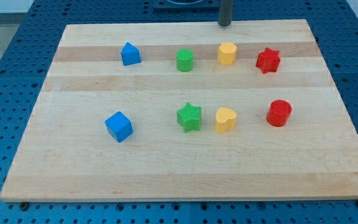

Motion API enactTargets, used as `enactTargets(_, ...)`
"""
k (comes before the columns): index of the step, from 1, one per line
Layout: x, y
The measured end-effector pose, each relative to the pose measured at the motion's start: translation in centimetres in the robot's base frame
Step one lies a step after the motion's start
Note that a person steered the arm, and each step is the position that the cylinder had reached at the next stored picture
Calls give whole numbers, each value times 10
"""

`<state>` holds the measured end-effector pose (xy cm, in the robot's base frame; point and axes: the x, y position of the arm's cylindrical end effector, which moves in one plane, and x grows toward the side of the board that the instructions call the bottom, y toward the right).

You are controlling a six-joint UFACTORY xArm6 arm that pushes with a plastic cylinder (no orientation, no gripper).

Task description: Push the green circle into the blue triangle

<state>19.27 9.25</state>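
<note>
My tip [224, 24] is resting at the board's [166, 180] top edge, touching no block; it is a bare rod with nothing to spread or pinch. The green circle [184, 60] is sitting at its seven o'clock, with the blue triangle [130, 54] just beyond at the circle's nine o'clock. I am judging the best approach: passing between the circle and the yellow hexagon [227, 53], then pushing straight toward nine o'clock.
</note>
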Motion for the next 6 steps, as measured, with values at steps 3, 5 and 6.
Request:
enactTargets(3, 21, -97)
enactTargets(5, 45, -82)
enactTargets(6, 90, -47)
